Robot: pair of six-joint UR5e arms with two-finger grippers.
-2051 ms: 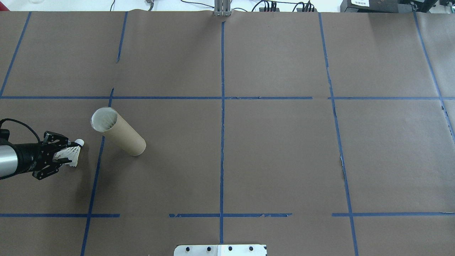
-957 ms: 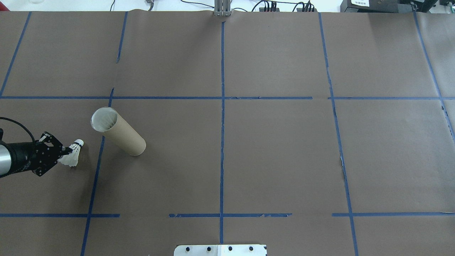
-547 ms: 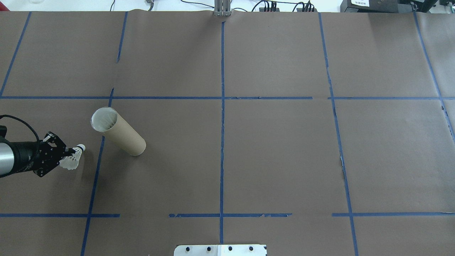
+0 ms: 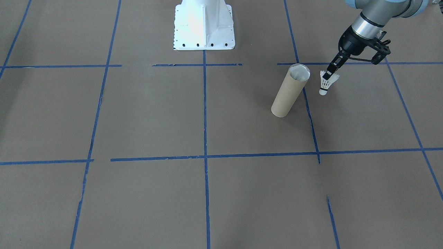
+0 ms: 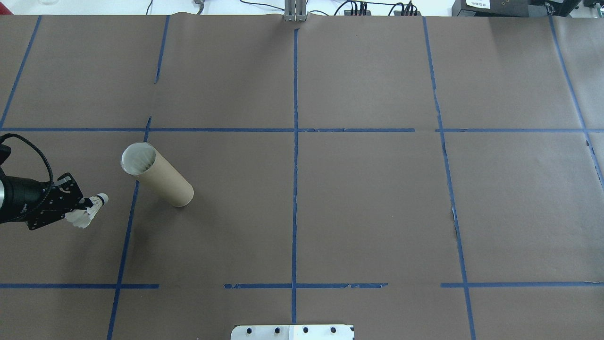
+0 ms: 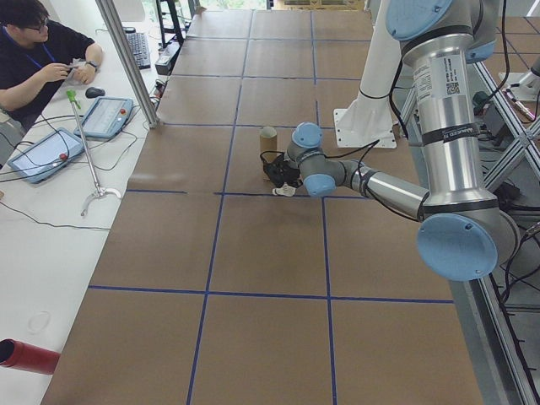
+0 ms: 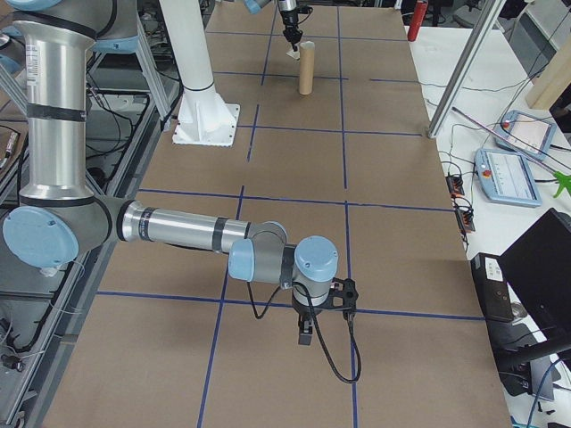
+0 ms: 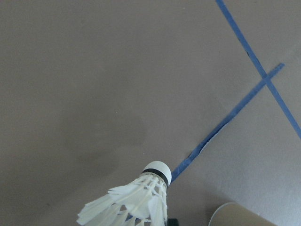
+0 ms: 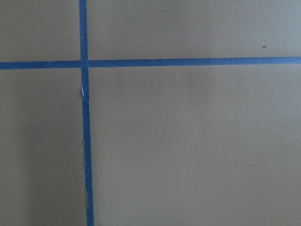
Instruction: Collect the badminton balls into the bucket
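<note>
1. The badminton ball is small and white. It has a wide skirt of feathers, a round white tip and a thin dark ring just behind the tip.

2. In the front view it hangs tip down, up off the brown paper, with its feathers at the top. In the left wrist view the tip points away from the camera and the feathers spread out toward it.

3. The bucket is a tall brown cardboard tube. It stands up straight on the table, and its open top shows a pale inside. There seem to be white feathers down in it, but I cannot tell for sure.

4. The ball is just beside the bucket, near its top, and does not touch it. A blue tape line runs on the paper between them.

5. The left gripper is black. Its two fingers are pinched close together on the feather end of the ball — the ball hangs from them.

6. The right gripper is far away, at the other end of the table, and points down at the paper. It shows only in the side view — I cannot tell if it is apart or together.
</note>
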